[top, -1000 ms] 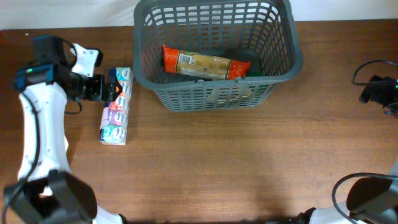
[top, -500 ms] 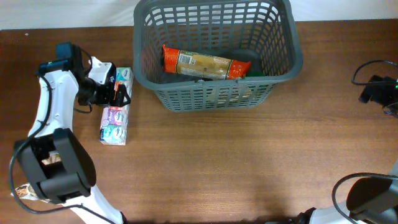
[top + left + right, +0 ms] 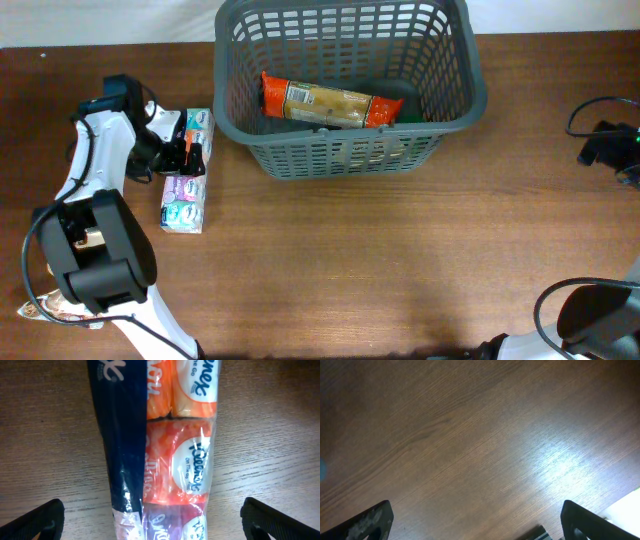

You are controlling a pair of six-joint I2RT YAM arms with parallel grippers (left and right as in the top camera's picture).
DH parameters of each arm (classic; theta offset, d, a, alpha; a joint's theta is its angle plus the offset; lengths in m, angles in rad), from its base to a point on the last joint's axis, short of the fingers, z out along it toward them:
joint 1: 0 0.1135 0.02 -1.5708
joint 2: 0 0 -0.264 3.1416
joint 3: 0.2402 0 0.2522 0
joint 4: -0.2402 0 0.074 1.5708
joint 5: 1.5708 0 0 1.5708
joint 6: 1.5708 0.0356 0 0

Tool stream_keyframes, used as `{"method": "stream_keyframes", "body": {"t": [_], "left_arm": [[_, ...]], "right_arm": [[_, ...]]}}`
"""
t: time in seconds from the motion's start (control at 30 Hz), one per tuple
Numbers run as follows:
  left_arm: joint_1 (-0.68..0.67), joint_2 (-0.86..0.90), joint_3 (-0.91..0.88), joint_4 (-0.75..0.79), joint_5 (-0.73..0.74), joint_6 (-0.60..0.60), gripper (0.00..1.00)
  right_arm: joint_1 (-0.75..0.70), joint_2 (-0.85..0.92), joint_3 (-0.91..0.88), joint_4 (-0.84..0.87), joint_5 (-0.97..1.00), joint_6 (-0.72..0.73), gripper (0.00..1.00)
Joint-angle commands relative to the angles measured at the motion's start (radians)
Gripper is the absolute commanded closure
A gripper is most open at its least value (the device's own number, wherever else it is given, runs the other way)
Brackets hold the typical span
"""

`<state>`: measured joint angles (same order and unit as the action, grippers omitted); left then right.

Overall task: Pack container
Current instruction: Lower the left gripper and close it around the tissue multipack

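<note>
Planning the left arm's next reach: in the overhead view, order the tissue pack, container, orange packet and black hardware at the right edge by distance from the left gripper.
1. Tissue pack, directly beneath the left gripper.
2. Container, its left wall just beyond.
3. Orange packet, inside the container.
4. Black hardware, far right edge.

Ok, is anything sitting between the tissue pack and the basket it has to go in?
Nothing visible does. Only a strip of table lies between the tissue pack and the basket. The pack would just have to clear the basket's own wall.
</note>
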<state>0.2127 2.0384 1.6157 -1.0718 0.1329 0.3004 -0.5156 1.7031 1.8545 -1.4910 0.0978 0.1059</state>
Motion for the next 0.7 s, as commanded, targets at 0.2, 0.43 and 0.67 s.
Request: {"method": "stream_keyframes", "body": {"t": [0.2,0.43,0.67], "left_arm": [[-0.065,0.006,0.003,0.007,-0.07,-0.036,0.0],[-0.085,0.008,0.003,0.024,-0.13,-0.076,0.01],[-0.084,0.01,0.003,0.039,-0.128,-0.076,0.01]], "right_arm": [[-0.002,-0.013,-0.003,0.0,0.016,0.011,0.01],[-0.002,-0.013,-0.003,0.0,0.016,0.011,0.01],[-0.002,-0.013,-0.003,0.0,0.016,0.011,0.01]]}}
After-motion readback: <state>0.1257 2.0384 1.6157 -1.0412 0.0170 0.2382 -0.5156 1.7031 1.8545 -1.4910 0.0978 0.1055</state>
